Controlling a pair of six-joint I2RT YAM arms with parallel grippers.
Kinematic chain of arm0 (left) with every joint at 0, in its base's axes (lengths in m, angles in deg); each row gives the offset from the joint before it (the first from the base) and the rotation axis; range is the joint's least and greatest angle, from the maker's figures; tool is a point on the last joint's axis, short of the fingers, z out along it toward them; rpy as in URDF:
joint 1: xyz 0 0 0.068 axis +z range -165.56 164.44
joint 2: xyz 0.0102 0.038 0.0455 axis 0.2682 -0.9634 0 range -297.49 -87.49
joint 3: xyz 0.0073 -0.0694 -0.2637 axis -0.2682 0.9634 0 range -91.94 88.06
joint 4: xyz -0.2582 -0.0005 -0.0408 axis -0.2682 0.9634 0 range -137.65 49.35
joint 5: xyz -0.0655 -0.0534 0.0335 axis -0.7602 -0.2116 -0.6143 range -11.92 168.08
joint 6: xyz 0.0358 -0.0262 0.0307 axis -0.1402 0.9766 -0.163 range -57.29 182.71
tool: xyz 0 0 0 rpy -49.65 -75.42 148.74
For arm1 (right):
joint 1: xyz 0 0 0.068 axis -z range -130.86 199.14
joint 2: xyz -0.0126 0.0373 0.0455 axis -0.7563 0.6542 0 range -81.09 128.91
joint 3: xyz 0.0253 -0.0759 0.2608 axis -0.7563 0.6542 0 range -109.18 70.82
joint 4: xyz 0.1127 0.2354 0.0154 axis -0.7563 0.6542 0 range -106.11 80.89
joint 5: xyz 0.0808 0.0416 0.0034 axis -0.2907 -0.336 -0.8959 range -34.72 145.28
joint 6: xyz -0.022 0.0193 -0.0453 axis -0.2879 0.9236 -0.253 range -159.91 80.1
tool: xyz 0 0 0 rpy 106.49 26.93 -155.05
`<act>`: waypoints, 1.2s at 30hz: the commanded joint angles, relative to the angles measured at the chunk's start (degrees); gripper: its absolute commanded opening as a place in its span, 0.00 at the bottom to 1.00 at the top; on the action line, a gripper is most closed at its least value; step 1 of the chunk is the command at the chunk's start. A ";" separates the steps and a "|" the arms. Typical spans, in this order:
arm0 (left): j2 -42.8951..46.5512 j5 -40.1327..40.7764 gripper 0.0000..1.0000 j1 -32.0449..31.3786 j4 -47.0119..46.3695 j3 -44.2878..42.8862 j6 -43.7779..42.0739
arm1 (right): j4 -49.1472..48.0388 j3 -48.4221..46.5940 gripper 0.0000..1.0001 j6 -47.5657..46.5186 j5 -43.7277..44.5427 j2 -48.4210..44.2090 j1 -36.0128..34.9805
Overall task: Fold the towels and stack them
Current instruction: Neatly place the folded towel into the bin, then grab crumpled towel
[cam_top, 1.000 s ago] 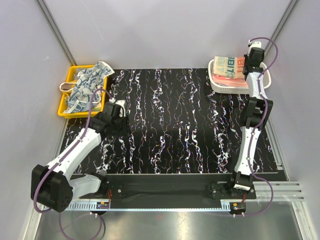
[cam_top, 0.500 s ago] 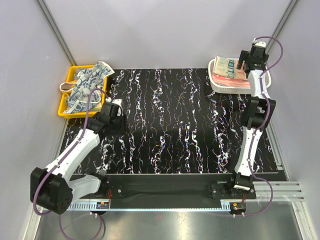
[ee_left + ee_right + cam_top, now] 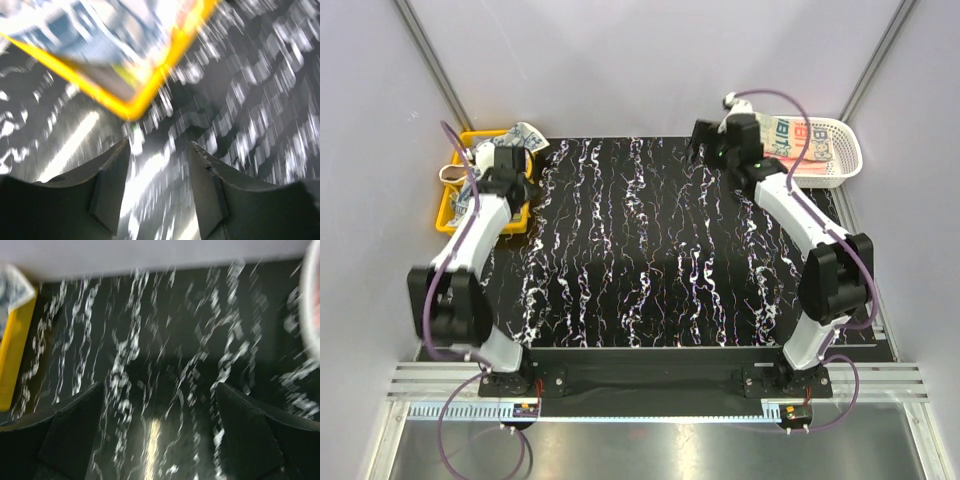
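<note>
Both empty, fingers apart: left gripper point(image 3: 159, 145) at crumpled navy patterned towel point(image 3: 525, 138) in yellow plastic tray point(image 3: 131, 106), right gripper point(image 3: 159, 386) beside folded towels point(image 3: 790, 133) in white lattice basket point(image 3: 846, 152). Views blurred; a hasty grab might catch the tray rim.

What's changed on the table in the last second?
The left gripper swung from the black mat toward the yellow plastic tray. The right gripper left the white lattice basket and swept leftward. Both are open, empty. The navy patterned towel and the basket's folded towels stayed put.
</note>
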 commanded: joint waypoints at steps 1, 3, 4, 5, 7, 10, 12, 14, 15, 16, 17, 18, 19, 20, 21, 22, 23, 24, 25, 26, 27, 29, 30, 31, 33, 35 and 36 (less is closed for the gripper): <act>-11.90 3.83 0.52 5.70 -4.58 -8.74 4.16 | -2.72 8.58 1.00 6.29 -4.98 -0.94 -1.47; -16.67 3.82 0.52 7.73 -3.88 -13.59 3.73 | -3.77 12.72 1.00 6.82 -6.29 -2.17 -4.64; -20.52 4.16 0.52 8.61 -2.84 -17.87 3.64 | -4.04 13.86 1.00 6.91 -6.22 -2.53 -5.78; -22.21 4.77 0.52 8.79 -1.87 -19.74 3.55 | -4.56 15.44 1.00 6.99 -5.95 -3.23 -7.10; -24.76 6.44 0.52 9.14 -1.33 -22.91 3.29 | -5.09 15.81 1.00 7.43 -6.56 -3.32 -7.55; -28.37 5.49 0.53 10.19 -1.24 -24.94 3.81 | -4.13 13.88 1.00 6.91 -7.62 -3.06 -7.73; -29.95 4.61 0.52 10.81 -1.68 -26.00 3.81 | -4.12 13.70 1.00 6.64 -7.62 -3.67 -7.81; -30.75 3.46 0.46 11.43 -1.60 -27.05 3.46 | -4.65 14.57 1.00 6.82 -7.53 -4.28 -7.81; -31.19 3.64 0.44 11.43 -1.25 -27.32 3.46 | -4.74 14.66 1.00 6.73 -7.71 -4.46 -7.90; -31.28 3.38 0.42 11.52 -1.25 -27.23 3.29 | -4.74 14.75 1.00 6.82 -7.71 -4.29 -7.81; -31.37 3.20 0.41 11.60 -1.33 -27.23 2.94 | -4.65 14.75 1.00 6.82 -7.80 -4.29 -7.81; -31.72 3.02 0.40 11.69 -1.16 -27.49 2.67 | -4.65 14.84 1.00 6.82 -8.23 -4.37 -7.81; -31.89 2.85 0.40 11.78 -0.98 -27.76 2.76 | -4.65 14.93 1.00 6.91 -8.41 -4.46 -7.73; -32.16 2.67 0.40 11.78 -0.81 -27.85 2.67 | -4.74 15.10 1.00 6.91 -8.50 -4.64 -7.81; -32.51 2.58 0.41 11.78 -0.20 -28.20 2.67 | -4.65 15.11 1.00 6.73 -8.59 -4.73 -7.81; -32.77 2.24 0.43 11.78 -0.19 -28.11 2.67 | -4.74 15.19 1.00 6.82 -8.59 -4.81 -7.81; -32.95 2.23 0.44 11.87 -0.19 -27.94 2.58 | -4.65 15.28 1.00 6.64 -8.50 -4.99 -7.81; -33.04 2.32 0.44 11.87 -0.37 -27.76 2.84 | -4.65 15.28 1.00 6.64 -8.33 -5.16 -7.81; -33.21 2.23 0.44 11.87 -0.63 -27.33 2.84 | -4.48 15.37 1.00 6.64 -8.24 -5.34 -7.81; -33.30 2.14 0.42 11.96 -0.72 -27.41 2.93 | -4.57 15.46 1.00 6.56 -8.06 -5.43 -7.73; -33.39 2.06 0.38 11.96 -0.81 -27.32 3.11 | -4.57 15.54 1.00 6.55 -7.71 -5.69 -7.73; -33.30 1.62 0.28 11.96 -0.81 -27.41 3.28 | -4.65 15.81 1.00 6.47 -7.45 -5.96 -7.81; -33.04 1.36 0.17 11.96 -0.98 -27.50 3.28 | -4.74 15.81 1.00 6.38 -7.45 -6.04 -7.81; -32.78 1.35 0.11 11.96 -0.98 -27.58 3.20 | -4.65 15.63 1.00 6.38 -7.45 -6.04 -7.81; -31.11 1.09 0.00 11.96 -1.24 -27.50 3.20 | -4.57 15.81 1.00 6.38 -7.45 -6.05 -7.73; -28.31 0.39 0.00 11.87 -1.59 -26.98 3.11 | -4.57 15.81 1.00 6.47 -7.80 -6.13 -7.81; -27.42 0.30 0.00 11.52 -2.21 -26.53 2.85 | -4.74 15.81 1.00 6.55 -7.80 -6.13 -7.81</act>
